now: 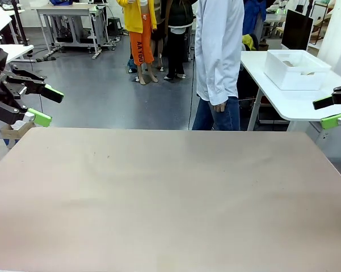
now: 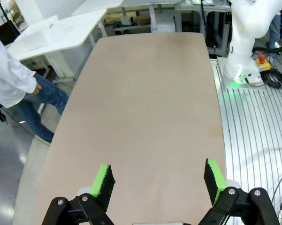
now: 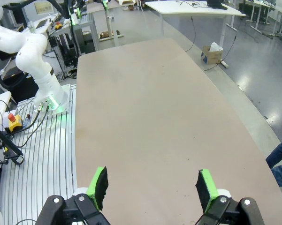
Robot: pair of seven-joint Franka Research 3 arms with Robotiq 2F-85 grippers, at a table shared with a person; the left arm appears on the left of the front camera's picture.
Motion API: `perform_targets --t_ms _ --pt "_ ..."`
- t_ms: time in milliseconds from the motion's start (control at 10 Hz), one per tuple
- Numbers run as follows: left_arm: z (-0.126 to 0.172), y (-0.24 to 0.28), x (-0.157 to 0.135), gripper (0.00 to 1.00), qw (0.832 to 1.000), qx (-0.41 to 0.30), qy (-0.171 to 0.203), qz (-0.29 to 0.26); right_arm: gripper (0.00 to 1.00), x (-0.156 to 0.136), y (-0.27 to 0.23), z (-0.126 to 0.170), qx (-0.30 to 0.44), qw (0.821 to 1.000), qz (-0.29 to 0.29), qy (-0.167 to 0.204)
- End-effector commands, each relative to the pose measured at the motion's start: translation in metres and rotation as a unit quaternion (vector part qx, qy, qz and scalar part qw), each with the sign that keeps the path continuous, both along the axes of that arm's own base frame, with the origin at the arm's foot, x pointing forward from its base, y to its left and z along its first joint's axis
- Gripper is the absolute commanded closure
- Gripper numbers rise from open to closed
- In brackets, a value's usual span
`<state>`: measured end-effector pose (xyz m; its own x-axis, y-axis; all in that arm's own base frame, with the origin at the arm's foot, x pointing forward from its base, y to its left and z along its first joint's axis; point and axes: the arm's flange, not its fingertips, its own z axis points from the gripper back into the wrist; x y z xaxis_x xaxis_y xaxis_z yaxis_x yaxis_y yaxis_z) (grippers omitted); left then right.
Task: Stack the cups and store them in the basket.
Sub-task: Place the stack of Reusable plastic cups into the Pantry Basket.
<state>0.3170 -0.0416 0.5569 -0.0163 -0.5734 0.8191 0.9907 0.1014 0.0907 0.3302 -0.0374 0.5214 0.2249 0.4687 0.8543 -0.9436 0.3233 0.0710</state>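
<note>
Both the left gripper (image 1: 45, 106) and right gripper (image 1: 329, 111) hang released beside the bare beige table (image 1: 170, 198). The white rectangular plastic basket (image 1: 297, 70) sits on a far side table (cups unclear inside); work seems unstarted, awaiting cups.

We count two grippers, the left gripper (image 1: 45, 105) and the right gripper (image 1: 328, 111), one basket (image 1: 297, 69) on the side table (image 1: 295, 102), and one person (image 1: 218, 56) at the bench's (image 1: 170, 198) far edge.
</note>
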Motion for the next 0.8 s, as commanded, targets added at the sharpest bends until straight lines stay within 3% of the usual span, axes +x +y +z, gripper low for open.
perform_targets --t_ms 0,700 --pt "0.0032 -0.0007 0.0005 0.00 1.000 -0.007 0.001 -0.001 0.00 0.0020 0.0010 0.0029 0.010 1.000 0.001 -0.006" --pt "0.0032 -0.0007 0.0005 0.00 1.000 -0.007 0.001 -0.001 0.00 0.0020 0.0010 0.0029 0.010 1.000 0.001 -0.006"
